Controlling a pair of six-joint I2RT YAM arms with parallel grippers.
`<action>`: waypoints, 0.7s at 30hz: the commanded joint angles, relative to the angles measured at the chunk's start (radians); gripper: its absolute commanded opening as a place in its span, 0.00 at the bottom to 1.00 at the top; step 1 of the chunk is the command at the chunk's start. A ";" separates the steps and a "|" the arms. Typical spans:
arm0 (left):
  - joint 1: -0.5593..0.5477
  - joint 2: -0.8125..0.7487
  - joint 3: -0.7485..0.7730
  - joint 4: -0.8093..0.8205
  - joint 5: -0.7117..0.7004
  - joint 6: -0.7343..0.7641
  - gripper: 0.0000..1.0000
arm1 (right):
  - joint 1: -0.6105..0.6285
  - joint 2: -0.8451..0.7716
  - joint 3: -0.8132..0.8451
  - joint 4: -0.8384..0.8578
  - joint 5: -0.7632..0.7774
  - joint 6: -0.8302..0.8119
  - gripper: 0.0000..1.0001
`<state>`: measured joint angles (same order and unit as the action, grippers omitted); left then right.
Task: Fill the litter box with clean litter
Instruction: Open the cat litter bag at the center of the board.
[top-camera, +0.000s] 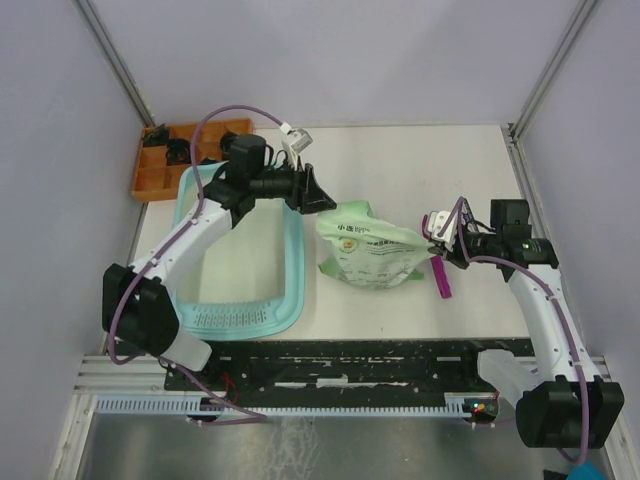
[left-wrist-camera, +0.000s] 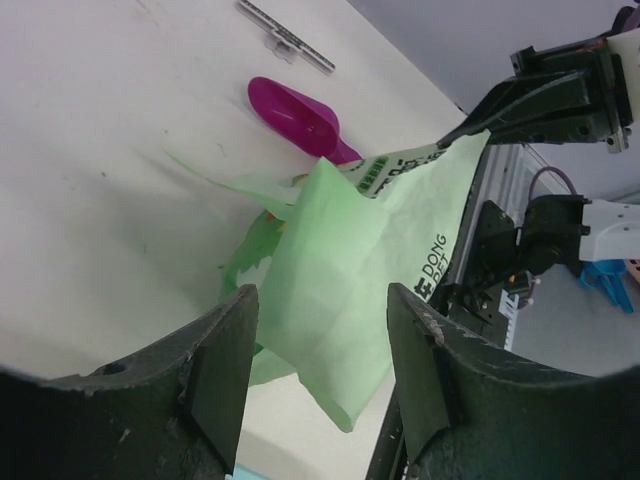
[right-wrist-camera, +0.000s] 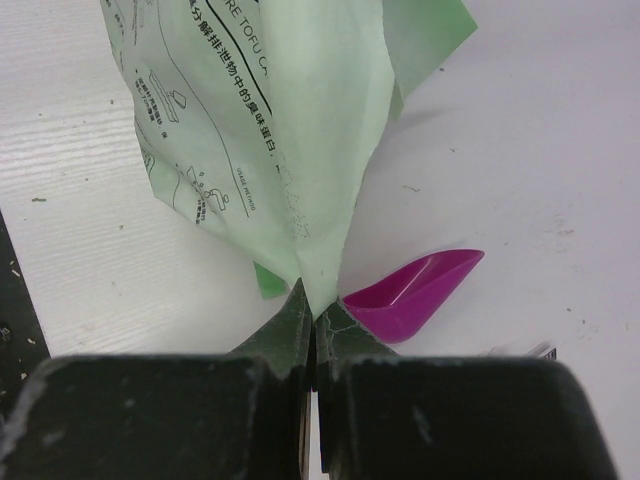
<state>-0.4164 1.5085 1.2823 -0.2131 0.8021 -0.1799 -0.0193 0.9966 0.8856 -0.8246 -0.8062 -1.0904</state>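
The litter box (top-camera: 250, 265) lies along the worktop's (top-camera: 430, 165) left edge, its long sides running near to far. Its ribbed ledge is at the near end and its whitish floor shows. The left arm reaches across the box's far half, and the left claw (top-camera: 325, 195) hangs past the box's right rim, pointing right toward the bag (top-camera: 370, 250). That claw stands wide: in the left wrist view its two fingers are well apart, with a pale green flap of the bag showing in the gap between them. Whether the flap touches either finger I cannot tell. The bag, light green with printed text, sits near the middle of the worktop, just right of the box, its far corner raised toward the left claw. The right claw (top-camera: 437, 247) is closed on the bag's right-hand corner. The right wrist view shows its fingers pinched together on a thin fold of the bag's edge, the printed panel rising away from them. A magenta scoop (top-camera: 442, 280) lies on the worktop just beside the right claw, on its near side. An orange tray (top-camera: 160, 172) with compartments sits in the far left corner, just beyond the box.
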 joint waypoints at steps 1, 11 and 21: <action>0.001 0.009 0.030 -0.040 0.103 -0.024 0.61 | -0.003 -0.013 0.008 0.010 0.045 -0.018 0.02; 0.013 0.044 0.077 -0.148 0.049 0.033 0.58 | -0.003 -0.014 0.009 0.002 0.046 -0.018 0.02; 0.065 -0.046 0.006 -0.170 0.047 0.006 0.57 | -0.004 -0.014 0.002 0.013 0.052 -0.021 0.02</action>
<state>-0.3576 1.5333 1.3029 -0.3874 0.8356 -0.1787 -0.0196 0.9966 0.8856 -0.8246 -0.8021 -1.0981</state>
